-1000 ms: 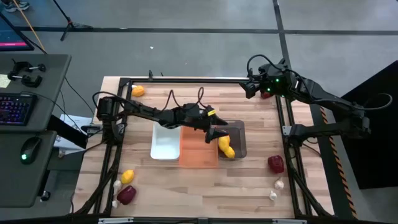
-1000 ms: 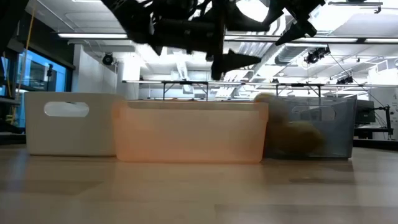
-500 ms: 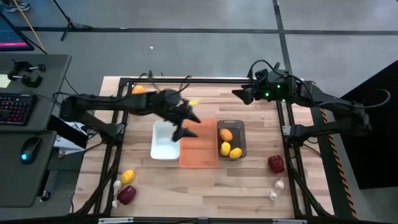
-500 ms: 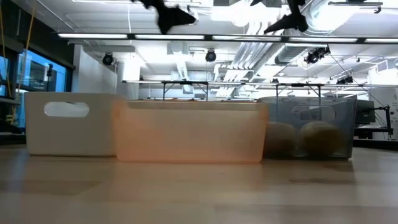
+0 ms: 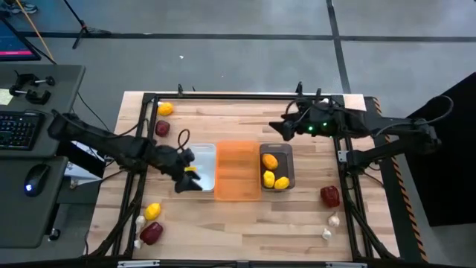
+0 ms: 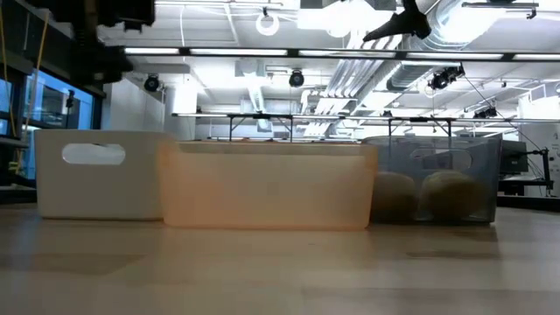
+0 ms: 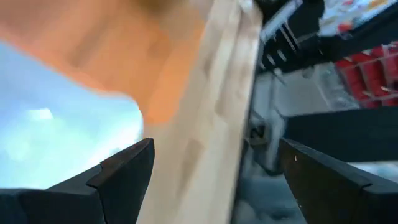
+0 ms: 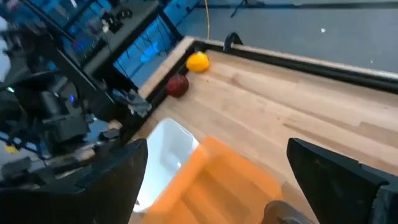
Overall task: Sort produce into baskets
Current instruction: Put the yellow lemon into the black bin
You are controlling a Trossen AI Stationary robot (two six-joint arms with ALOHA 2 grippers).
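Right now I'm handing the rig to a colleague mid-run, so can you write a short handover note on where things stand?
Left end effector: open, empty, over the white bin.
Right end effector: open, empty, raised above the far side of the table, behind the grey bin.
Done: two lemons and an orange fruit in the grey bin.
Orange bin: empty as far as the high view shows.
Left: one lemon and a red fruit far left; a lemon, a red fruit and garlic near left; a red fruit and two garlic bulbs near right.

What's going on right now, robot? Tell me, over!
Left gripper open, empty, over the white basket. Right gripper open, empty, above the grey basket, two yellow fruits and an orange one inside. Nothing in the way.
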